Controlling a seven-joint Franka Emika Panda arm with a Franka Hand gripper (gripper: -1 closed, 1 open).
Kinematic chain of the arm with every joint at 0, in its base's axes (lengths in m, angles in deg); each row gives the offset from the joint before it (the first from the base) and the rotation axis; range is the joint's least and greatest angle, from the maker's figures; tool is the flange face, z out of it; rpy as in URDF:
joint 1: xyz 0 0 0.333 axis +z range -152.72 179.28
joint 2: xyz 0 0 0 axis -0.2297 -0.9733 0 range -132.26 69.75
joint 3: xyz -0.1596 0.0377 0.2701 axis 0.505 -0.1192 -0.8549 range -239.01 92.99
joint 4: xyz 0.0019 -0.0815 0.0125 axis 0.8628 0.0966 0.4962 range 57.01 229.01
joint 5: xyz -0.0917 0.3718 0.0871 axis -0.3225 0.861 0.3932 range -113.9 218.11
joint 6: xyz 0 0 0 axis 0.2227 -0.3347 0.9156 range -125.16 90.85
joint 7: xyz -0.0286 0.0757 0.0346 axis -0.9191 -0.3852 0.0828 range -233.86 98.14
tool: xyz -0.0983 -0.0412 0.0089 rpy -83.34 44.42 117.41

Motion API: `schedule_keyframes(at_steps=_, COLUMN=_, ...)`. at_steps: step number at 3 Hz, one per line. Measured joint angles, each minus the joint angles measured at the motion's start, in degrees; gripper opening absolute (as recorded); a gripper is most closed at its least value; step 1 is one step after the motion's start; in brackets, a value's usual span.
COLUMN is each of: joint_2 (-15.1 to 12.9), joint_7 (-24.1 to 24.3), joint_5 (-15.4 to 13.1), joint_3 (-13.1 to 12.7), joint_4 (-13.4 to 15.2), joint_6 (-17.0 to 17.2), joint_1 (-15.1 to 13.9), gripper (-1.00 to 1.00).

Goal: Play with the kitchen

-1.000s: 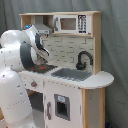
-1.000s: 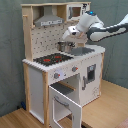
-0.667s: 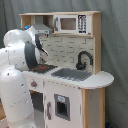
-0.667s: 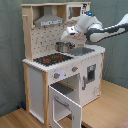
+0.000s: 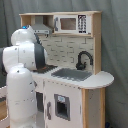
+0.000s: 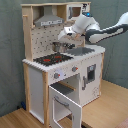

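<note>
The kitchen is a pale wood and white toy unit with a black-red stovetop, grey sink, black faucet, pegboard back and grey hood. Its oven door hangs open toward the front in the second exterior view. My gripper holds a small metal pot at the back of the counter, between stovetop and sink. In the first exterior view my own white arm hides the gripper and the stovetop.
A toy microwave sits in the top shelf. The rounded counter end juts out past the sink. A wooden floor lies in front, and a grey curtain hangs behind.
In the second exterior view my gripper has shifted a little left, toward the stovetop. The pot has moved with the gripper; the oven door has not moved.
</note>
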Motion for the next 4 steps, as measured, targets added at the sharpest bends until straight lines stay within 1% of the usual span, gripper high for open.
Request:
schedule_keyframes(at_steps=1, joint_2=-3.2, joint_7=3.2, joint_5=-4.2, joint_3=-1.7, joint_4=-1.2, joint_6=0.0, joint_1=0.1, gripper=-1.00)
schedule_keyframes(at_steps=2, joint_2=-6.8, joint_7=6.3, joint_5=-8.6, joint_3=-2.8, joint_4=-2.0, joint_6=0.0, joint_1=0.4, gripper=-1.00)
schedule_keyframes(at_steps=4, joint_2=-13.4, joint_7=11.8, joint_5=-16.4, joint_3=-2.8, joint_4=-3.1, joint_6=0.1, joint_1=3.4, gripper=-1.00)
